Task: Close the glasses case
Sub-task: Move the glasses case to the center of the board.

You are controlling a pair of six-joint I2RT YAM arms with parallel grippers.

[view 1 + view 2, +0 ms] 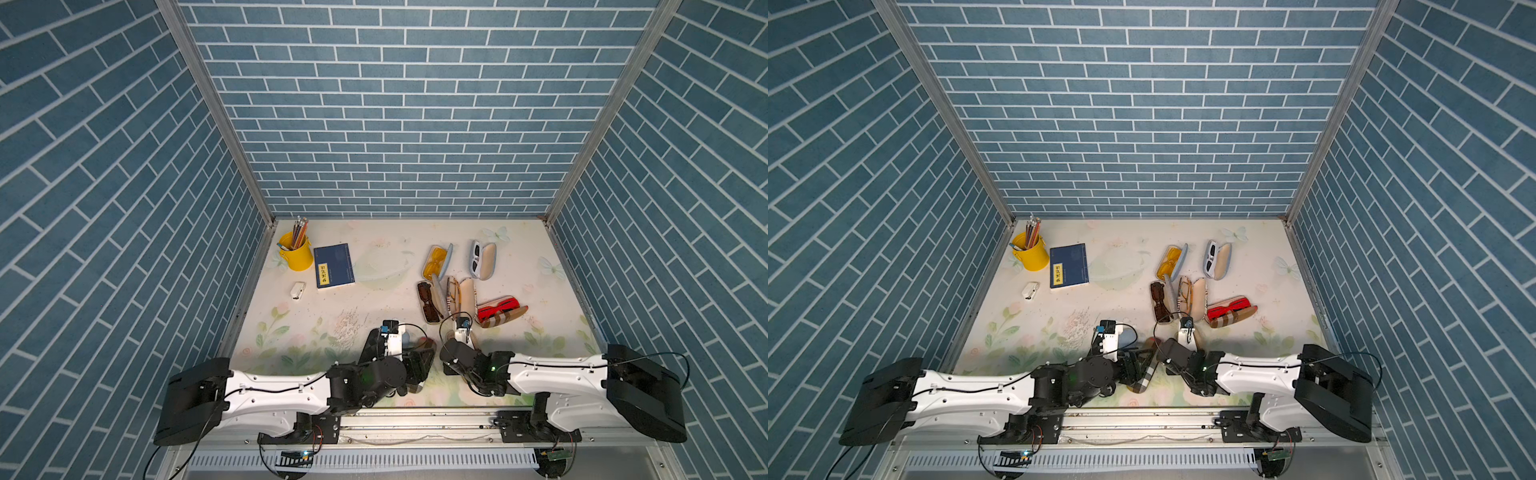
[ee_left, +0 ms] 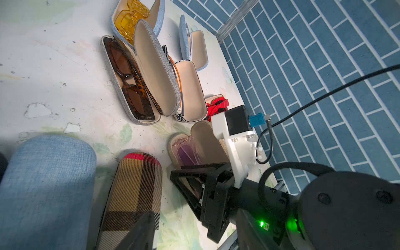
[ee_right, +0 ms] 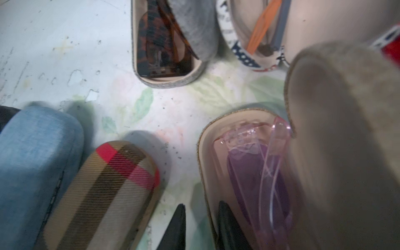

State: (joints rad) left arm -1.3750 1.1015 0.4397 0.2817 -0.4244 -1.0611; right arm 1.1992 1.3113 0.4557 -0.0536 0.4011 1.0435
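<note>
The open glasses case (image 3: 218,121) is beige and holds pink glasses (image 3: 255,164); its lid (image 3: 337,134) stands up beside the tray. My right gripper (image 3: 203,229) straddles the tray's near rim, one finger inside and one outside with a strip of table between that one and the wall; the jaws stand narrowly open. The left wrist view shows the same case (image 2: 203,142) under the right gripper's finger (image 2: 194,184). My left gripper (image 2: 194,242) hangs part open above a shut plaid case (image 2: 134,190). In both top views the arms cover the beige case.
A shut blue denim case (image 2: 45,190) lies next to the plaid one. Several open cases with glasses crowd the far right: tortoiseshell (image 1: 428,302), yellow (image 1: 436,261), white (image 1: 482,259), red (image 1: 500,311). A yellow pencil cup (image 1: 296,251), a blue book (image 1: 333,266) and a small white item (image 1: 297,290) sit far left.
</note>
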